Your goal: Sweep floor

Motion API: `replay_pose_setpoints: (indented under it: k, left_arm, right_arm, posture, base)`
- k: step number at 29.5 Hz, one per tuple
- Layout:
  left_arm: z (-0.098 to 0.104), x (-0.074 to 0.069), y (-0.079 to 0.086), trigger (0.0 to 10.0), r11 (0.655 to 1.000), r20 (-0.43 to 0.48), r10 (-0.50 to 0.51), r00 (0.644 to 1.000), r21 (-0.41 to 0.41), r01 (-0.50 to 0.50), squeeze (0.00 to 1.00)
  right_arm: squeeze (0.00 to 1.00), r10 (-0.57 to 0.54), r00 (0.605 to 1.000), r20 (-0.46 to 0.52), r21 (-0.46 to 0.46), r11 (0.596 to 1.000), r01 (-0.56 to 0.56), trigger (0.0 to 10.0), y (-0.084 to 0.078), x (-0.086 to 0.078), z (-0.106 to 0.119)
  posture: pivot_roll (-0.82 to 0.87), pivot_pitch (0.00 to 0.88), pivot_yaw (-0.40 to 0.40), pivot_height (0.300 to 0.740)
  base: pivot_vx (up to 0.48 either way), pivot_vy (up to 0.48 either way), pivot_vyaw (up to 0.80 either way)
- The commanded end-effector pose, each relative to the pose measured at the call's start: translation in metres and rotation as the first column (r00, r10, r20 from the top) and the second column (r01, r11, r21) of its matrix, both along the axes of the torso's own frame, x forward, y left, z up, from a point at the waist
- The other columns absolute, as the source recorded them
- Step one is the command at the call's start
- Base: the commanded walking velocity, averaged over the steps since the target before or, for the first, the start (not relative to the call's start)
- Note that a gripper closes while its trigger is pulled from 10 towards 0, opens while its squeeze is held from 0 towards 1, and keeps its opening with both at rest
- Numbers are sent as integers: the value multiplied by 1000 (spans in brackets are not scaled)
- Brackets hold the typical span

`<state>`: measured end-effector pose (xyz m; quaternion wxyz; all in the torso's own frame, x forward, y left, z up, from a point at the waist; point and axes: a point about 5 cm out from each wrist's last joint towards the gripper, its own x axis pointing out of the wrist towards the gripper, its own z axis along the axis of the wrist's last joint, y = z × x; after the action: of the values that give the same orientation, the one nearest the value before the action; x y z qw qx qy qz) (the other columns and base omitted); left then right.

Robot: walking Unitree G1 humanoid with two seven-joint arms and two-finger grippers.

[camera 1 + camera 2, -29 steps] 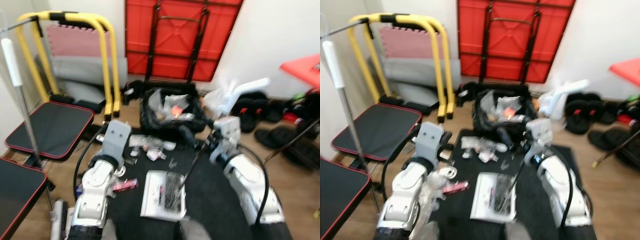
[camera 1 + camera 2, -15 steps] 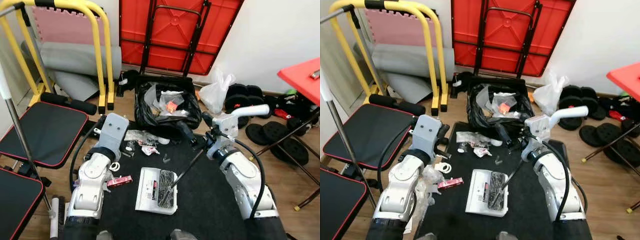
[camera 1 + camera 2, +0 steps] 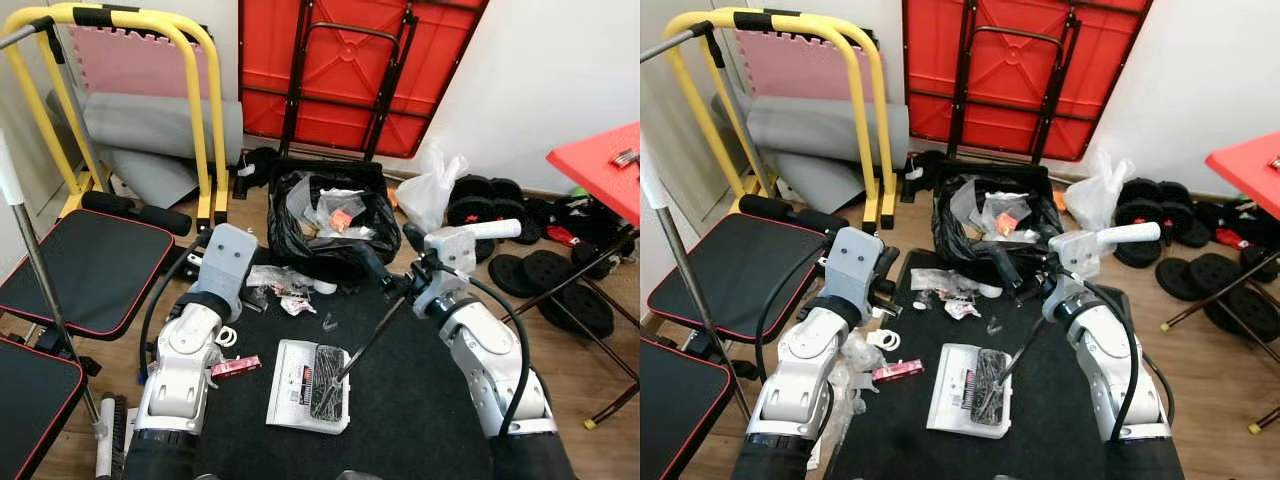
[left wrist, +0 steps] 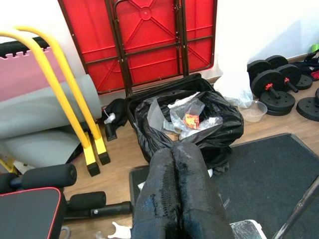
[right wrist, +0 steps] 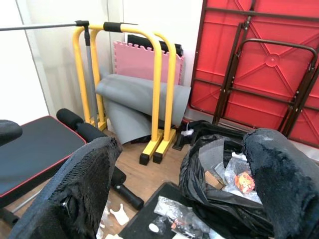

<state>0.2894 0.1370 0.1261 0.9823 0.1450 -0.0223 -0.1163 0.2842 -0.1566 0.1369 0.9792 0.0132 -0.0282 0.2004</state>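
Right tool [image 3: 392, 282] fingers spread wide, nothing between them; left tool [image 4: 180, 191] closed, empty. Brush sits on dustpan [image 3: 290, 395], mat's near edge. Risk: loose handle slips, scattering litter [image 3: 285, 290].

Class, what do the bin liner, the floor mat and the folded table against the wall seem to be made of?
Bin liner: thin black plastic film, glossy and crinkled. Floor mat: probably rubber or foam, matte black, no shine. Folded table: smooth moulded red plastic panel, ribbed underside, on dark tubular legs, likely painted metal.
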Motion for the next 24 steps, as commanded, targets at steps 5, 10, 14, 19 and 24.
replay_pose_setpoints:
  k: [5,10,14,19,24]
  left_arm:
    - [1,2,5,10000,993,34,121,992,-17,-121,0]
    - [2,3,5,10000,993,34,121,992,-20,-120,0]
    - [2,3,5,10000,992,36,122,992,-19,-121,0]
    - [3,3,5,10000,992,38,122,992,-17,-121,0]
    - [3,4,5,10000,992,38,122,992,-15,-121,0]
  right_arm:
    - [0,-2,1000,-13,-13,1000,2,10000,-3,0,-2]
    - [0,-2,1000,-14,-12,1000,1,10000,-3,0,-2]
    - [0,-17,999,-31,19,1000,17,10000,-5,1,-3]
    - [0,-9,999,-33,35,999,10,10000,-5,1,-3]
    - [0,-9,1000,-13,41,999,9,10000,-6,1,0]
  posture:
    - [-125,8,-171,740]
    - [-126,9,-170,740]
    - [-127,10,-169,740]
    - [-128,11,-168,740]
    - [-128,10,-169,740]
  base:
    - [0,0,0]
    - [0,0,0]
    - [0,0,0]
    - [0,0,0]
    - [0,0,0]
